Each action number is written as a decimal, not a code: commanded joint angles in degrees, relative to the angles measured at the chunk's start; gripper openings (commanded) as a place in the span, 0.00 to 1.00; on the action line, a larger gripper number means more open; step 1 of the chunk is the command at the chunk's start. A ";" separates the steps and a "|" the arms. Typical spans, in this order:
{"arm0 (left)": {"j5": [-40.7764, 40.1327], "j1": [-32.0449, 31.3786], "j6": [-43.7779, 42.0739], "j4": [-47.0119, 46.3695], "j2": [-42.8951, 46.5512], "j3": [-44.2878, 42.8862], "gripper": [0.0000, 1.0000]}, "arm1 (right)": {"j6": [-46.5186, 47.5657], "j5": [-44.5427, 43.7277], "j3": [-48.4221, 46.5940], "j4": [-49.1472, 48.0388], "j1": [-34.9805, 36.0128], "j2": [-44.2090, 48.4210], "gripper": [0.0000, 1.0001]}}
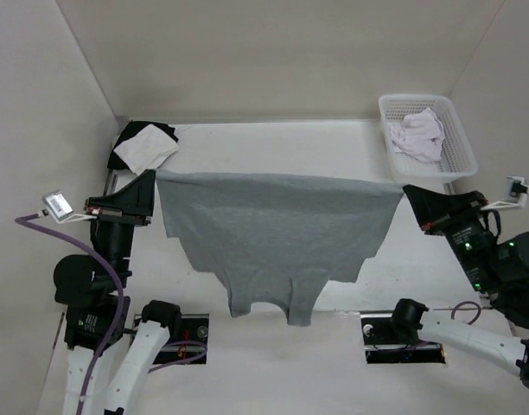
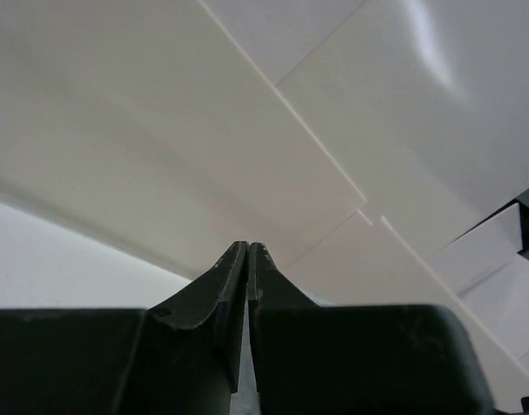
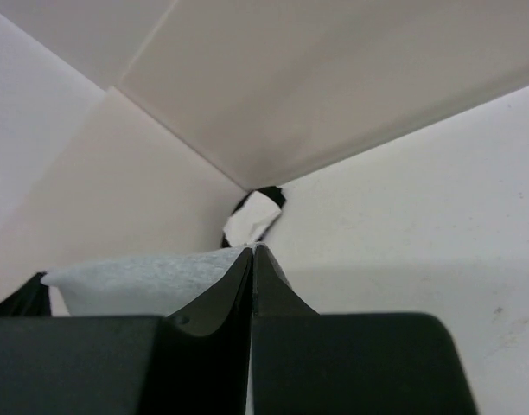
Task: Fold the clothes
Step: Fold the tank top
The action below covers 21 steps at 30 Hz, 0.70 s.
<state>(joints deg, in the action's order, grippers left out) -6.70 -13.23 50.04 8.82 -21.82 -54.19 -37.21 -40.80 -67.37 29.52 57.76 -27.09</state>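
Note:
The clothes [image 1: 277, 229], a plain grey sleeveless top, hang stretched in the air between my two grippers, with one straight edge pulled taut along the top. The armholes and straps dangle toward the near edge of the table. My left gripper [image 1: 156, 176] is shut on the top-left corner. In the left wrist view its fingertips [image 2: 247, 246] are pressed together and the fabric barely shows. My right gripper [image 1: 404, 187] is shut on the top-right corner. The right wrist view shows grey cloth [image 3: 135, 278] running left from the closed tips [image 3: 252, 249].
A white lattice basket [image 1: 462, 138] at the back right holds a crumpled white cloth [image 1: 417, 136]. A black-and-white cloth pile [image 1: 145, 145] lies in the back left corner, also seen from the right wrist [image 3: 251, 218]. Walls enclose the white table [image 1: 273, 143] on three sides.

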 commanded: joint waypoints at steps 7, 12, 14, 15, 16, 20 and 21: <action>-2.88 2.02 -0.30 -3.78 -14.53 14.27 0.00 | 1.19 26.33 13.13 -14.19 -23.65 -19.63 0.02; -2.27 6.15 1.11 -20.30 -39.28 14.75 0.00 | -2.77 43.06 11.67 -29.41 -40.12 -43.70 0.02; -1.39 8.26 1.63 -24.88 -51.41 10.01 0.00 | -3.65 46.32 4.58 -31.71 -43.28 -56.42 0.02; -0.34 8.88 2.16 -25.69 -55.39 7.72 0.00 | -3.74 46.94 1.84 -31.80 -44.17 -60.06 0.02; 0.71 10.10 2.51 -26.48 -60.13 4.65 0.00 | -3.83 47.64 -2.11 -31.72 -45.31 -64.88 0.02; 4.49 11.96 3.13 -26.49 -70.88 -4.33 0.00 | -4.36 50.99 -13.99 -29.17 -48.57 -76.78 0.02; 4.94 12.14 3.39 -26.31 -71.77 -5.04 0.00 | -4.53 51.43 -15.40 -28.64 -49.10 -78.01 0.02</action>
<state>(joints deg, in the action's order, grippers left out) -4.56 -1.98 52.34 -10.09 -94.06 -53.39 -40.93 5.82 -76.20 5.41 10.41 -104.57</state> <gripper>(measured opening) 0.032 0.022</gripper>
